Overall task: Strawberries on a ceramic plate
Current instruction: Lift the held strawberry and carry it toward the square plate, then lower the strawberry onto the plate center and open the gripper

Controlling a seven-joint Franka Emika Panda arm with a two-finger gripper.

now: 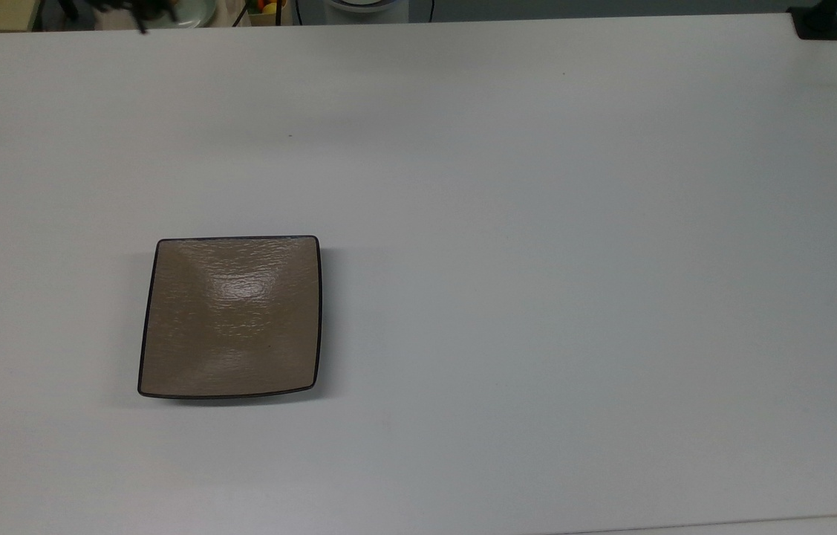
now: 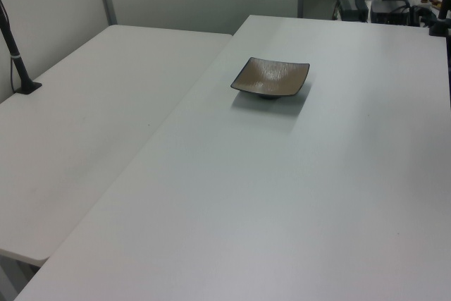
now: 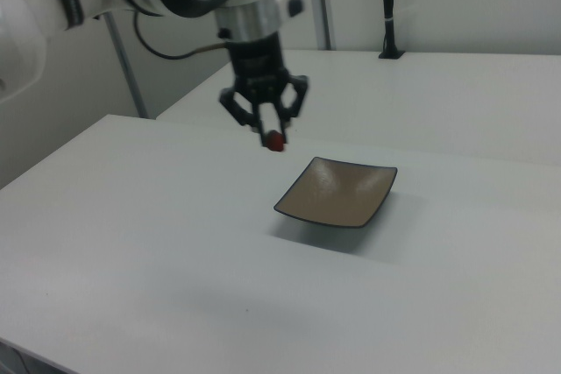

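Observation:
The square tan-brown ceramic plate with a thin black rim lies empty on the white table, also seen as plate and plate. In the right view my gripper hangs above the table, up and to the left of the plate, shut on a tiny red strawberry. In the top view the gripper is a dark blur at the top edge, far above the plate.
The white table spreads wide to the top view's right. A second white table adjoins it. A black clamp sits at one corner and a black pole stands on the second table. Clutter lies beyond the far edge.

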